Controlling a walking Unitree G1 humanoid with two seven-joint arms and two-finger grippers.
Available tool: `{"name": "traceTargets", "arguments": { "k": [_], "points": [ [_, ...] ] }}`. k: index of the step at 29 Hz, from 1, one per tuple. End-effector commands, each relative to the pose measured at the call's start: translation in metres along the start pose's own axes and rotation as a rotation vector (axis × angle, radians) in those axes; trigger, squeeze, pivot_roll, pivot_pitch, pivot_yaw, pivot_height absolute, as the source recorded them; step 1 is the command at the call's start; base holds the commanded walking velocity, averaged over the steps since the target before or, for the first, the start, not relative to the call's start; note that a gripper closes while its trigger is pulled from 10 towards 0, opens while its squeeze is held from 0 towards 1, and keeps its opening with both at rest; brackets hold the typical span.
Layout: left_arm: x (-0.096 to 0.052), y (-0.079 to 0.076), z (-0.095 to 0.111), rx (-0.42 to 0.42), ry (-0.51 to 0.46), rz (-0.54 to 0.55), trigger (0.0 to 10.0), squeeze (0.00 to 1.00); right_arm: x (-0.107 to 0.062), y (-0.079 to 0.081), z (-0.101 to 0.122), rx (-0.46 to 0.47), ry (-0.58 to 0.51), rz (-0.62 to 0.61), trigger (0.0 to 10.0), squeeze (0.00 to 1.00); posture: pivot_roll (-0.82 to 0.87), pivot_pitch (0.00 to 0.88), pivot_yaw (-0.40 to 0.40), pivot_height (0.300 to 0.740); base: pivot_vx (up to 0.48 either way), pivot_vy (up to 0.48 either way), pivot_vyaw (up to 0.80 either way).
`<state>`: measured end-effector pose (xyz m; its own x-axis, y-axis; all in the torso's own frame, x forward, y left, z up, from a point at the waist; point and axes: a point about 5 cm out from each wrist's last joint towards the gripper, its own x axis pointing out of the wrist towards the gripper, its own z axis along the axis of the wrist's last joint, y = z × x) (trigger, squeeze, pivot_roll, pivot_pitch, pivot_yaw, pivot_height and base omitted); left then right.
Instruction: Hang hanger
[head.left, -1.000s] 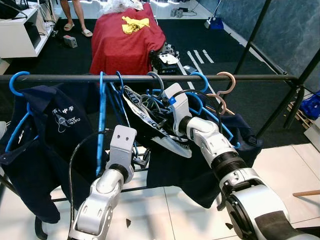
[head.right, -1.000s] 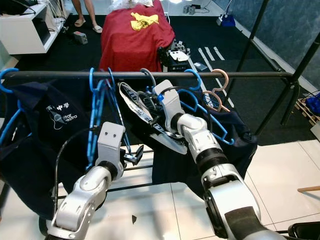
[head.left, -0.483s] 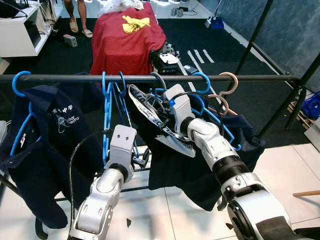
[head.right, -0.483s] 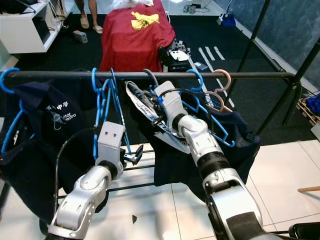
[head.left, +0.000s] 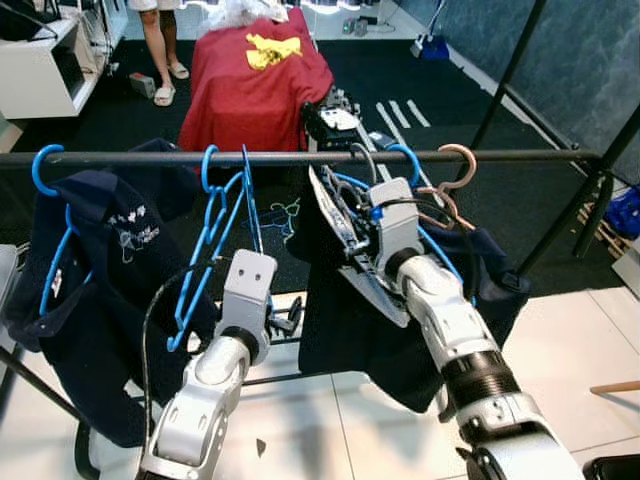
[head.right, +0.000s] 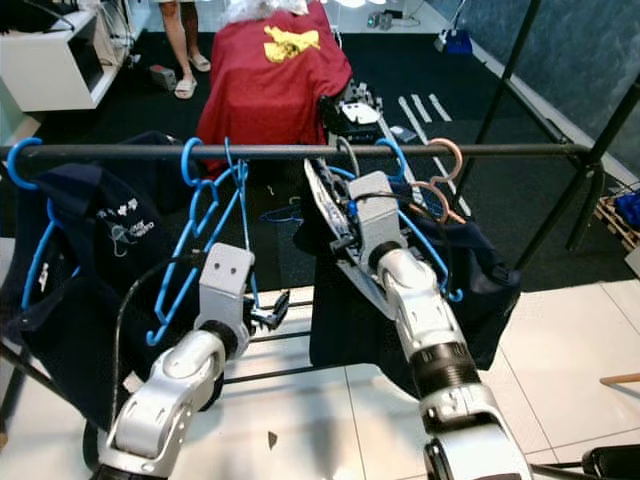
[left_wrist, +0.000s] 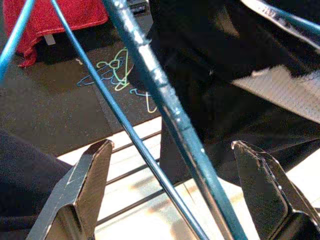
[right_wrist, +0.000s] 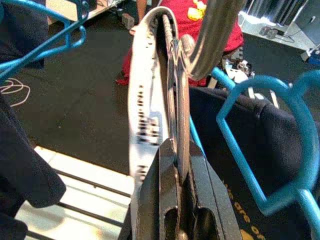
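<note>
Below the rail, right gripper pinches the hanger; left gripper spread.

Head eyes overlook the rail; wrist cameras sit close.

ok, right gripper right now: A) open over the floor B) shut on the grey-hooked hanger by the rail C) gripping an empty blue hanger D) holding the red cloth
B: the right gripper is shut on the grey-hooked hanger, its hook at the rail.
</note>
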<state>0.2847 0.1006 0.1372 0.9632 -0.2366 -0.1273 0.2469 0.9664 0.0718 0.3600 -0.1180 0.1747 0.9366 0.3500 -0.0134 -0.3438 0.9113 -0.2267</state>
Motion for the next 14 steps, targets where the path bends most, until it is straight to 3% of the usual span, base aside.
{"name": "traceTargets", "arguments": {
  "k": [1,9,14],
  "points": [
    [0.001,-0.003,-0.004,0.017,0.017,-0.017,10.0,0.00,-0.003,0.010,0.000,-0.042,0.005,0.044,0.0,0.00,0.01,0.059,-0.030,0.740,0.000,0.000,0.00],
    [0.001,-0.002,-0.005,0.022,0.016,-0.022,10.0,0.00,-0.010,0.018,-0.002,-0.174,0.026,0.026,0.0,0.00,0.01,0.045,-0.029,0.740,0.000,0.000,0.00],
    [0.000,0.000,-0.006,0.026,0.019,-0.018,10.0,0.00,-0.014,0.020,-0.007,-0.180,0.049,0.013,0.0,0.00,0.01,0.040,-0.029,0.740,0.000,0.000,0.00]
  ]
}}
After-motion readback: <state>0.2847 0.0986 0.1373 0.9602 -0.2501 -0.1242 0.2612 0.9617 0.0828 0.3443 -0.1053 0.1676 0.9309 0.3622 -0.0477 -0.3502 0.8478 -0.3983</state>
